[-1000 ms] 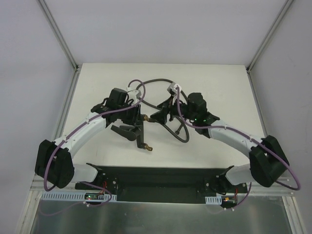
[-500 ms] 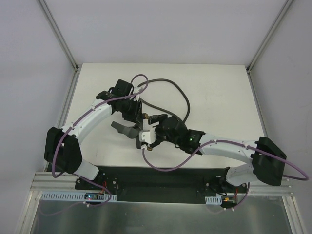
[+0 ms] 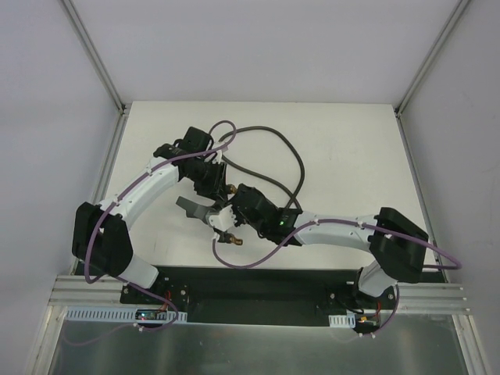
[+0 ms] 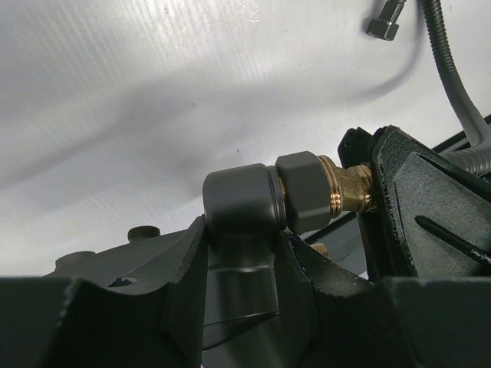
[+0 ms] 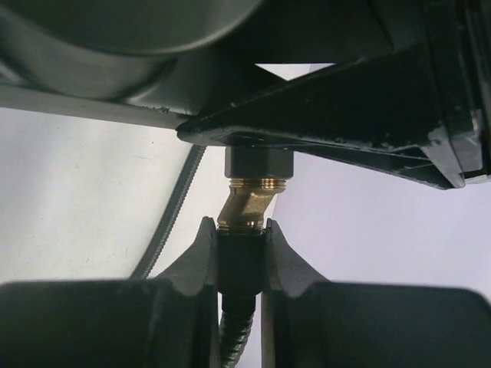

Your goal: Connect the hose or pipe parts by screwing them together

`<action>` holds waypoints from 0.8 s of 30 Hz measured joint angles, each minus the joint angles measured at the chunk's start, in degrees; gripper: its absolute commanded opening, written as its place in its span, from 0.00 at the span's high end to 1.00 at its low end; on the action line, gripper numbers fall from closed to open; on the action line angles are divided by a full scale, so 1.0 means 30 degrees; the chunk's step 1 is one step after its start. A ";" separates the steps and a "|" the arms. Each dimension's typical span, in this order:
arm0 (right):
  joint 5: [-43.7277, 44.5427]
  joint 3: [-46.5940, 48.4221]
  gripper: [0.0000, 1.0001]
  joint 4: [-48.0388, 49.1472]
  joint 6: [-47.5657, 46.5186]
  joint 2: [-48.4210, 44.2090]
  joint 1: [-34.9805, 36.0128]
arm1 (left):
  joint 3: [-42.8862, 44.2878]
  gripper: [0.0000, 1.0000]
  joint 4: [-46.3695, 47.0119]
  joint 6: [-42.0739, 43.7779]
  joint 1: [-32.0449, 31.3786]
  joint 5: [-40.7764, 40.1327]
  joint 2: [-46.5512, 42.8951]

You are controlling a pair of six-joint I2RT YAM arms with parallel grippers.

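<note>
The black T-shaped fitting sits between my left gripper's jaws, which are shut on its stem. Its brass threaded tip points right toward a finger of the right gripper. In the right wrist view, my right gripper is shut on the hose's black end connector, whose brass neck meets the fitting's nut at a slant. From above, both grippers, left and right, meet at mid-table. The dark-grey hose loops behind them. Another brass tip points right.
The hose's free end connector lies on the white table beyond the fitting. Purple cables run along both arms. Grey walls with metal corner posts enclose the table, and a black base rail lies along its front edge.
My right arm has turned and lowered its gripper by the fitting, and its jaws have shut on the hose's end connector. The hose loop stayed about where it was. The left gripper kept its hold.
</note>
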 measured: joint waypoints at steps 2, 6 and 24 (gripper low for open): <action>0.0233 0.0240 0.99 -0.0022 0.0095 0.0277 0.0036 | 0.0029 1.00 -0.0058 0.0058 0.0138 -0.0117 0.0000; -0.0197 0.0401 0.99 -0.0189 0.1333 0.0335 -0.0117 | 0.0066 1.00 -0.0102 0.0342 0.0168 -0.0204 -0.0007; -1.1540 0.0998 0.99 -0.1756 1.1300 -0.1209 -0.4284 | -0.3198 1.00 0.3883 0.1137 0.0168 -0.0481 -0.3643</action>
